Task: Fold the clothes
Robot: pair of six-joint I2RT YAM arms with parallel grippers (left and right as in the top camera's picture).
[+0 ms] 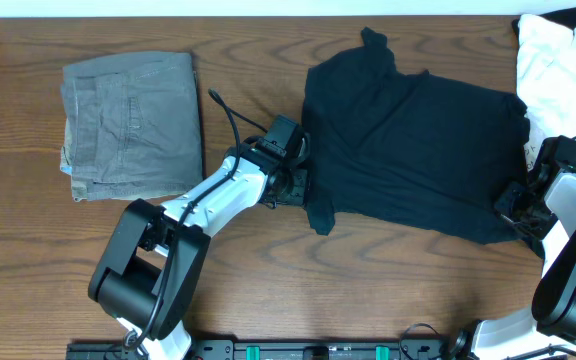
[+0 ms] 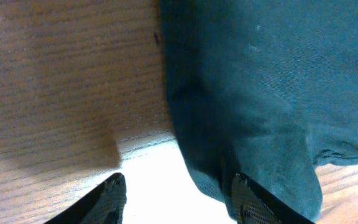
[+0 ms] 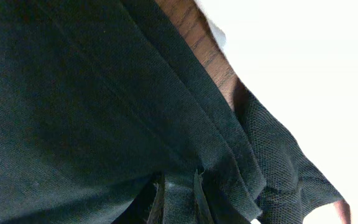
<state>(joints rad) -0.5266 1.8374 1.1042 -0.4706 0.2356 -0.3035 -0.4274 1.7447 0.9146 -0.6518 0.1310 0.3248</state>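
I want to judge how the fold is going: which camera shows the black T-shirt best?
The overhead view: the whole black T-shirt is in frame, so its outline and wrinkles can be read. The left wrist view shows only one edge against the wood. The right wrist view shows only dark, close-up layered hems.

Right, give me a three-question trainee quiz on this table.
1. True or false: the grey-green trousers lie right of the black T-shirt.
2. The left gripper is: A open at the shirt's edge; B shut on the trousers; C out of view.
3. Fill in: the white garment lies at the far ____ corner of the table.
Key: 1 false; 2 A; 3 right.
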